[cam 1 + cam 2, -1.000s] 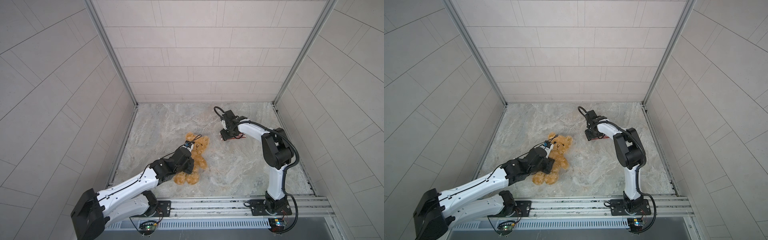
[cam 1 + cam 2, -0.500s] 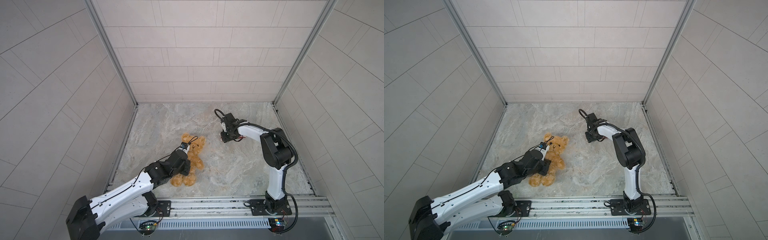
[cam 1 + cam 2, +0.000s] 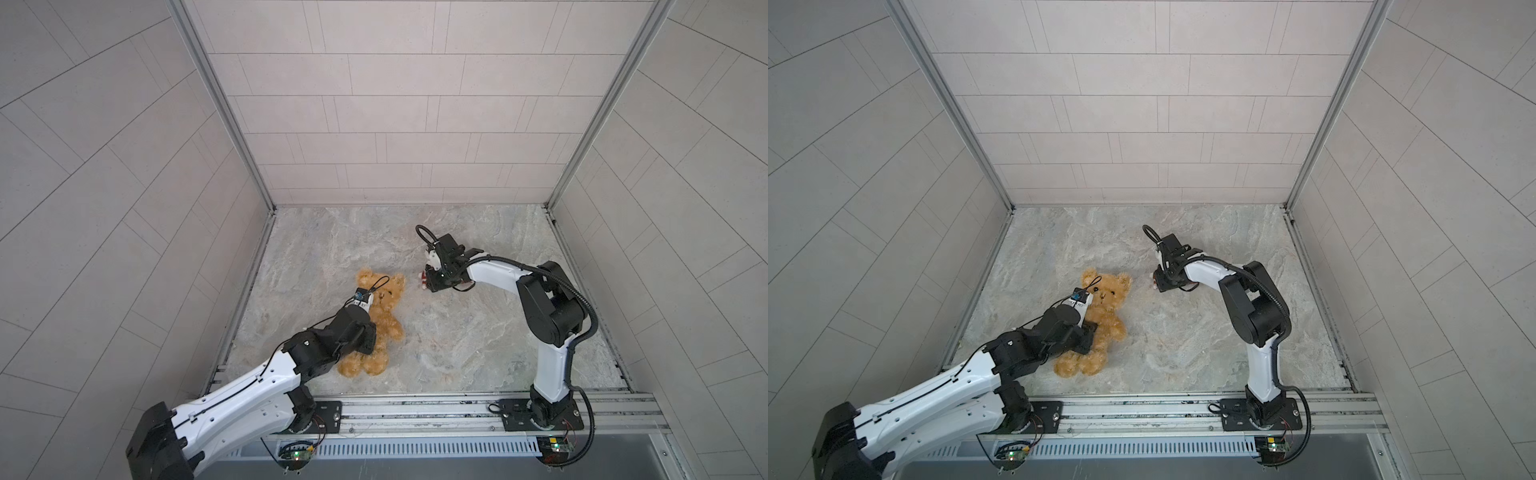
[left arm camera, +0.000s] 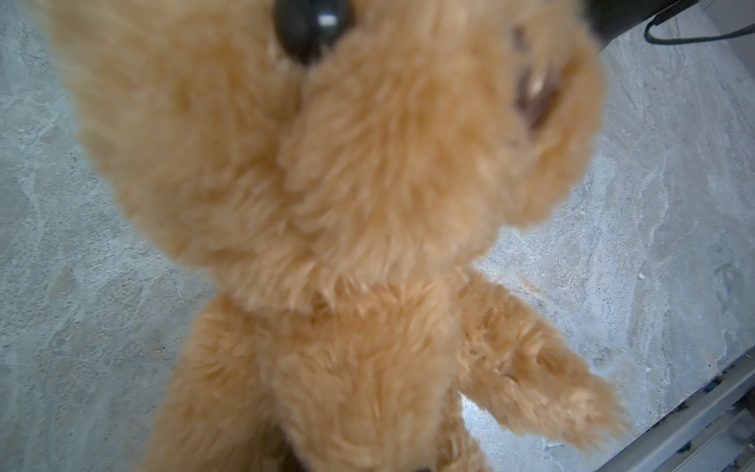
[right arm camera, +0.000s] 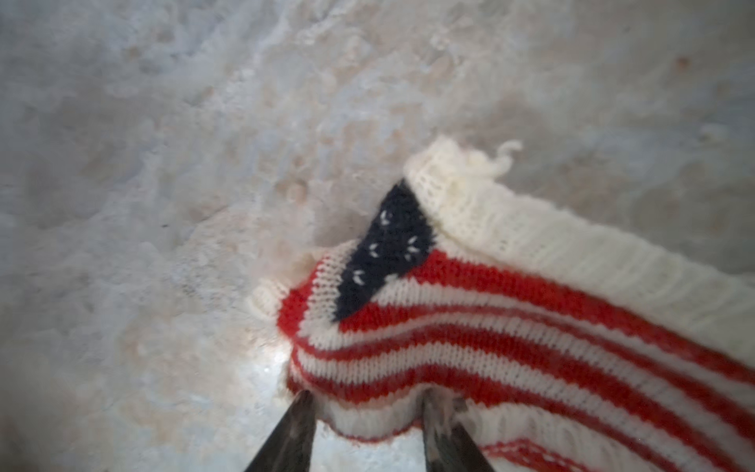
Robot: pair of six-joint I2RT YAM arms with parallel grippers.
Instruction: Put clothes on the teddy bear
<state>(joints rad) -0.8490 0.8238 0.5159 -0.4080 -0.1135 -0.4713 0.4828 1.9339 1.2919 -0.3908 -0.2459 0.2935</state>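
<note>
The golden-brown teddy bear (image 3: 386, 320) (image 3: 1108, 320) lies on its back left of the middle, head toward the back wall. My left gripper (image 3: 370, 337) (image 3: 1090, 334) presses down on its belly and is shut on it. In the left wrist view the teddy bear's fur (image 4: 327, 204) fills the picture and hides the jaws. Right of the middle, my right gripper (image 3: 430, 283) (image 3: 1160, 285) (image 5: 363, 404) points down at the red-and-white striped sweater (image 5: 470, 327) (image 3: 422, 279). Its two fingers pinch a bunched fold of the striped knit. The arm hides most of the sweater in both top views.
The marble floor (image 3: 457, 340) is boxed in by tiled walls on three sides. A metal rail (image 3: 415, 409) carrying both arm bases runs along the front edge. Bare floor lies between the bear and the sweater.
My left arm has drawn the bear a little to the left and toward the front. The right gripper's fingers have narrowed onto the sweater's striped knit.
</note>
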